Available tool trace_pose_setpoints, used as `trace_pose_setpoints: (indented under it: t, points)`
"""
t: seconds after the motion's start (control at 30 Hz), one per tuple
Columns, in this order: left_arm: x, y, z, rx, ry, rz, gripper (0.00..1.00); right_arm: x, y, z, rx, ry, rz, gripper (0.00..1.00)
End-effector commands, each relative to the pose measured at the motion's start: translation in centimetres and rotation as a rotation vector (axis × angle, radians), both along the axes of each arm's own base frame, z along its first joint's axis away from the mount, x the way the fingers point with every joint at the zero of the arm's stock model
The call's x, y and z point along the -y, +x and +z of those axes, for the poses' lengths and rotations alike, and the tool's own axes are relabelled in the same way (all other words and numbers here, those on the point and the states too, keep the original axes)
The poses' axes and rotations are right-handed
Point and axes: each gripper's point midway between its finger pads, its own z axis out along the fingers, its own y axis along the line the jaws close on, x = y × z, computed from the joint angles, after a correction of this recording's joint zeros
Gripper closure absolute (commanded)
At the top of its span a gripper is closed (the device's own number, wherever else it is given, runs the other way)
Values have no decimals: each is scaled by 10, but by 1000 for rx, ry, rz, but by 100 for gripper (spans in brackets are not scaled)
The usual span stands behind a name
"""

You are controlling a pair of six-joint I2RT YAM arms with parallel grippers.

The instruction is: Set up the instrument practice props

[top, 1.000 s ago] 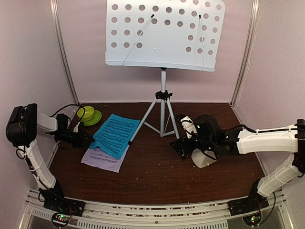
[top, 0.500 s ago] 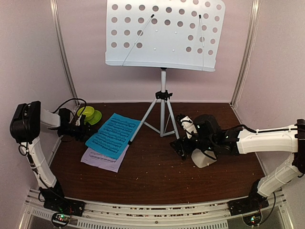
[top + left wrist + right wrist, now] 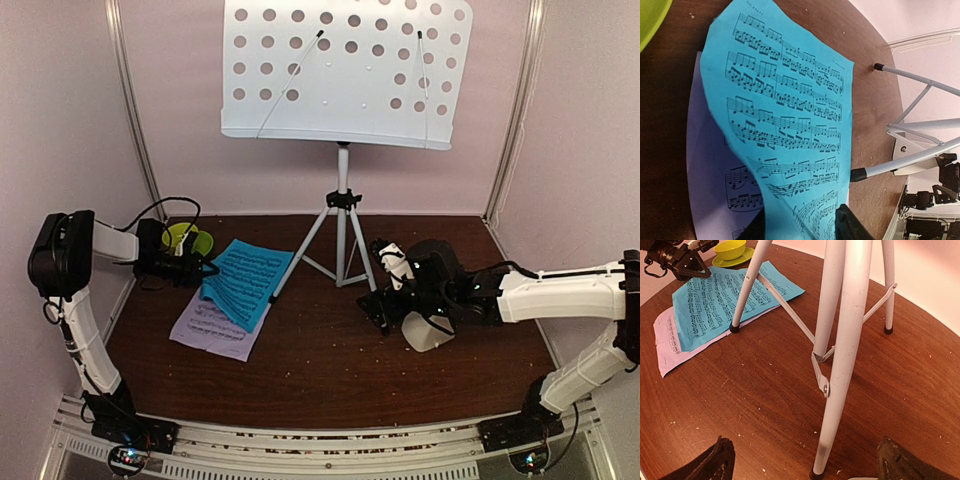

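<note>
— What can't be made out?
— The white perforated metal music stand (image 3: 340,75) is cut off at the top. Its silver tripod (image 3: 342,235) stands mid-table. Right of the tripod, the small cream metronome (image 3: 428,333) is mostly hidden under the right arm, so its front cannot be judged. Left of the tripod, the lilac sheet-music page (image 3: 205,330) lies largely beneath the cyan sheet-music page (image 3: 245,280).
— Room to move?
— Pink walls (image 3: 60,120) close in on both sides and behind. The brown wooden table (image 3: 320,385) lies open and crumb-flecked nearer than the tripod's feet. One foot sits at the cyan page's right edge.
— Grippers?
— The left gripper (image 3: 800,227), left of the tripod, has its fingers partly apart with the cyan page's raised edge between them. Whether it pinches the page, I cannot tell. The right gripper (image 3: 382,310), just right of the tripod, gapes wide and holds nothing.
— Containers?
— A lime-green bowl (image 3: 180,235) sits on its saucer (image 3: 203,243), behind the left gripper. Its inside is too small to judge.
</note>
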Motion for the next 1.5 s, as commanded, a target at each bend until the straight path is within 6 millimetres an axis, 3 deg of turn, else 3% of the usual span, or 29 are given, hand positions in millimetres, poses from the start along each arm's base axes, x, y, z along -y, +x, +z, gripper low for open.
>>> trace_pose_setpoints:
  t: [0.0,0.3,0.4,0.5,0.63,0.83,1.0,1.07,1.17,1.23,1.47]
  points:
    - [-10,0,-11,-12,91,3,58,-1,3,12,28,13,-9,0]
    - [-11,-1,-1,19,101,3,59,-2,2,12,26,13,-6,0]
    - [-7,0,5,31,75,-16,43,-1,2,13,26,16,-6,0]
    - [-2,1,11,41,40,-56,38,0,1,12,26,13,-5,0]
    - [2,3,17,46,11,-82,39,3,-1,10,24,12,-8,0]
    - [8,-2,42,91,-23,-119,48,5,-3,7,22,13,-9,0]
    - [6,-6,32,49,-2,-117,49,-1,0,10,24,20,-3,0]
    - [6,-7,23,15,-9,-117,44,-3,1,10,23,19,2,0]
    - [5,-11,12,-19,4,-107,26,-4,2,12,27,20,3,0]
    - [4,-14,8,-29,4,-107,19,-4,2,11,26,19,4,0]
    - [-1,-7,8,-1,54,-78,40,-5,1,8,23,14,12,0]
